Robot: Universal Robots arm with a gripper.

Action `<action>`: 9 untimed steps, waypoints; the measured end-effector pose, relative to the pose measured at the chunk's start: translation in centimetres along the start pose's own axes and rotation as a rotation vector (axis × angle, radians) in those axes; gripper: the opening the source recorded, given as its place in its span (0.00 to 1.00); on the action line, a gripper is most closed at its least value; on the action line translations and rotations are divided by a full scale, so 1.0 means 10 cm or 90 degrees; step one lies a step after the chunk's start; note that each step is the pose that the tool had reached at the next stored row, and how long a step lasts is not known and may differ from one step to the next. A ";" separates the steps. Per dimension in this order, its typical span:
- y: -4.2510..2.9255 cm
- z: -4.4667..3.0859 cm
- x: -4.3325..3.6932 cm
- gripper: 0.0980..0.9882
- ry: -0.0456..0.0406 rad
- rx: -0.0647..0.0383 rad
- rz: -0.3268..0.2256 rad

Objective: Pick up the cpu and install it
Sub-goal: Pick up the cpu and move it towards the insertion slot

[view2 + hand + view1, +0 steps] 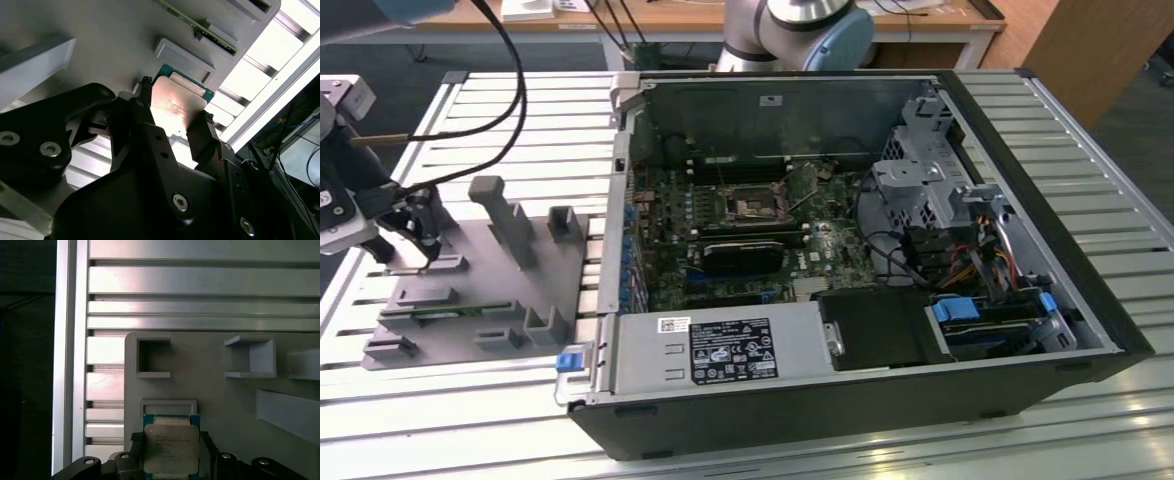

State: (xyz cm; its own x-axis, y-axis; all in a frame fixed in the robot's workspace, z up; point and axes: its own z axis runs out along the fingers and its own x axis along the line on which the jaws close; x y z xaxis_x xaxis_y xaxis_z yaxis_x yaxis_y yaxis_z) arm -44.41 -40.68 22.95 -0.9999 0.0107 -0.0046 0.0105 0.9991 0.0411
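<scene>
Holding: your gripper (174,102) has its two dark fingers (199,134) set wide apart on opposite edges of the cpu (170,447), so the chip is pinched by its sides and its shiny metal top is left untouched
Cpu: it lies flat, metal face up, its green rim showing beside a low grey frame in both wrist views; you cannot tell from these whether it rests on the plate or hangs just clear of it
Place: the grip is over the grey fixture (494,290) at the exterior view's left, well apart from the computer case (1014,110)
Fixture: its raised frames and upright posts look made to keep each part in a known spot, which is likely why the chip sits square to your fingers
Case: it lies on its side with the open face up, so the board inside can be reached from above
Socket (757,208): the dark square with a metal frame sits near the middle of the board and looks bare, so judge the install as not yet done
Table (454,420): slatted metal, carrying fixture and case side by side
Stage: you are at the pick-up, chip between the fingers at the fixture, nothing of the install done
</scene>
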 end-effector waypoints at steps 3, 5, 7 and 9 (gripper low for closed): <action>0.002 -0.032 0.000 0.49 0.0000 0.000 0.000; 0.005 -0.051 0.000 0.49 0.0001 0.000 0.000; 0.006 -0.071 0.000 0.49 0.0001 0.000 0.000; 0.007 -0.091 0.000 0.49 0.0000 0.000 0.000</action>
State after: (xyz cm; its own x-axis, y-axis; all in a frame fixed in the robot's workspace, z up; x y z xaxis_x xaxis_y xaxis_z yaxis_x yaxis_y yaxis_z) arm -44.41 -40.64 23.86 -0.9999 0.0108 -0.0046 0.0106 0.9991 0.0406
